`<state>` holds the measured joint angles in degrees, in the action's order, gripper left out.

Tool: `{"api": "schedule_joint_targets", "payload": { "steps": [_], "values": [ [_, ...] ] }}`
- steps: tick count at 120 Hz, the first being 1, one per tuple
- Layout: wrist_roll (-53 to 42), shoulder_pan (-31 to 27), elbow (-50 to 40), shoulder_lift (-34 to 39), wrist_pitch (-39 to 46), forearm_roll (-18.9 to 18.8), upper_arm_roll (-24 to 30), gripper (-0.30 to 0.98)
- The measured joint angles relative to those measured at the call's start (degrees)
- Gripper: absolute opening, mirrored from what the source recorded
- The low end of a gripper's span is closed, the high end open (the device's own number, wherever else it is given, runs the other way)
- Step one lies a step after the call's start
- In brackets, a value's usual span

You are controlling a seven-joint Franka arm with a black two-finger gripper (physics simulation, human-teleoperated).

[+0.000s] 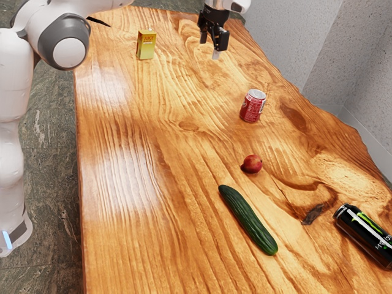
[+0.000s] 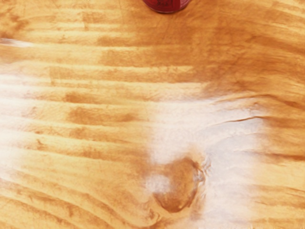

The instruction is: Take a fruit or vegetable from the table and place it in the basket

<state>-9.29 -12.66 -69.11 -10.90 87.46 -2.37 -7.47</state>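
Observation:
My gripper (image 1: 210,46) hangs over the far part of the table in the exterior view, its two black fingers apart with nothing between them. A small round red fruit or vegetable (image 1: 252,163) lies on the wooden table (image 1: 141,245), well away from the gripper toward the near side. Close by it, a long dark green cucumber (image 1: 248,220) lies at a slant. Both rest on the tabletop, apart from each other. Below my hand, the wrist view has bare wood (image 2: 95,133) with a dark knot.
A red soda can (image 1: 253,105) stands between the gripper and the red fruit; the can's base (image 2: 166,5) is at the wrist view's edge. A yellow juice box (image 1: 146,45) stands toward the exterior view's left. A black can (image 1: 364,236) lies at the near right.

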Motion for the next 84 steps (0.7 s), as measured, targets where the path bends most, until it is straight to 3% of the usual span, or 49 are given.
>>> {"api": "schedule_joint_targets", "payload": {
  "steps": [15,24,32,41,49,78,84],
  "values": [
    [-0.69,-0.37,0.85,0.17,-0.05,-0.86,-0.01,0.68],
    [-0.96,-1.04,7.8,3.96,-0.17,-2.42,0.57,0.69],
    [-1.14,8.55,8.92,6.05,-0.24,-3.64,1.0,0.69],
    [-0.94,20.9,3.58,5.54,-0.29,-4.3,1.27,0.68],
    [-0.48,26.27,-1.3,5.16,-0.33,-4.46,1.31,0.68],
    [-0.19,24.18,-5.62,3.55,-2.81,-2.91,1.3,0.69],
    [-3.1,24.24,-5.57,1.92,-2.27,-1.02,1.0,0.68]
  ]
}}
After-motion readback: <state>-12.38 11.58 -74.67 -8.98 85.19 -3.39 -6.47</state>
